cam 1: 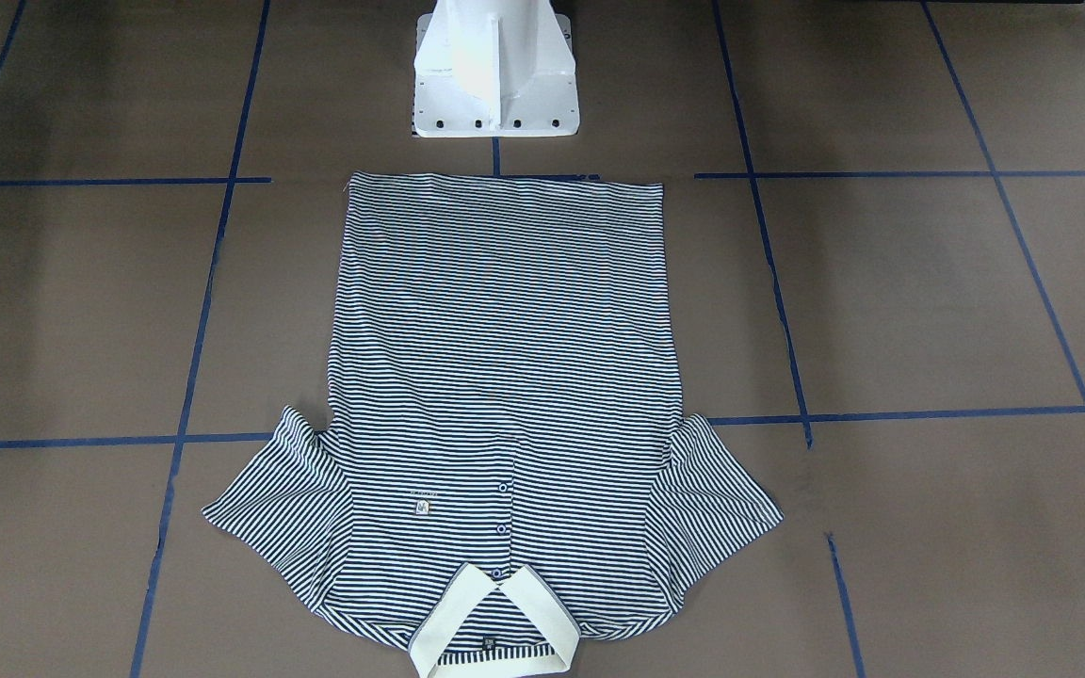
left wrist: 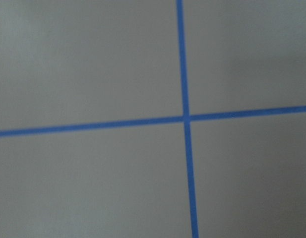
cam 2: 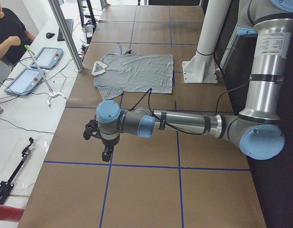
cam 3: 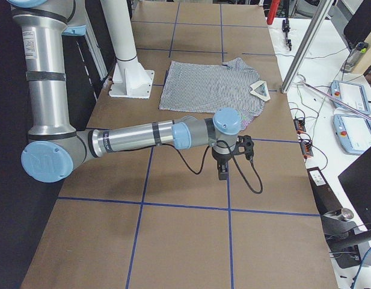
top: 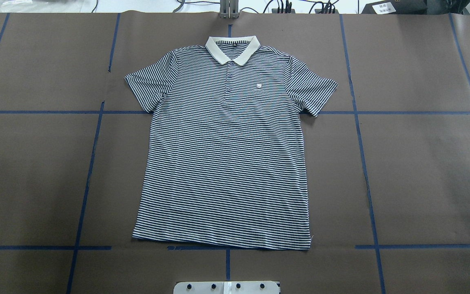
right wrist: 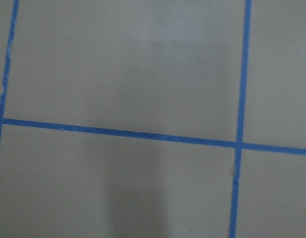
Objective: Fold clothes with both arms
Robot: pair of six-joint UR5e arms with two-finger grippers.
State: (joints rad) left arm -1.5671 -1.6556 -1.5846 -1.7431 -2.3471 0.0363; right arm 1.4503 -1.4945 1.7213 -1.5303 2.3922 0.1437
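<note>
The striped polo shirt [top: 227, 155] lies flat and spread out, front up, on the brown table, its cream collar [top: 232, 48] at the far edge from the robot's base. It also shows in the front view [cam 1: 505, 377] and both side views [cam 2: 137, 71] [cam 3: 209, 90]. Both sleeves are spread out. My left gripper [cam 2: 106, 153] hangs over bare table well off the shirt, pointing down; I cannot tell whether it is open or shut. My right gripper [cam 3: 222, 173] hangs likewise off the shirt's other side; I cannot tell its state either. Both wrist views show only table and tape.
The white pedestal base [cam 1: 495, 75] stands just behind the shirt's hem. Blue tape lines [top: 365, 171] grid the brown table. Beyond the collar edge is a white bench with tablets [cam 2: 27, 78], cables, a metal post [cam 2: 65, 33] and a seated person [cam 2: 8, 28].
</note>
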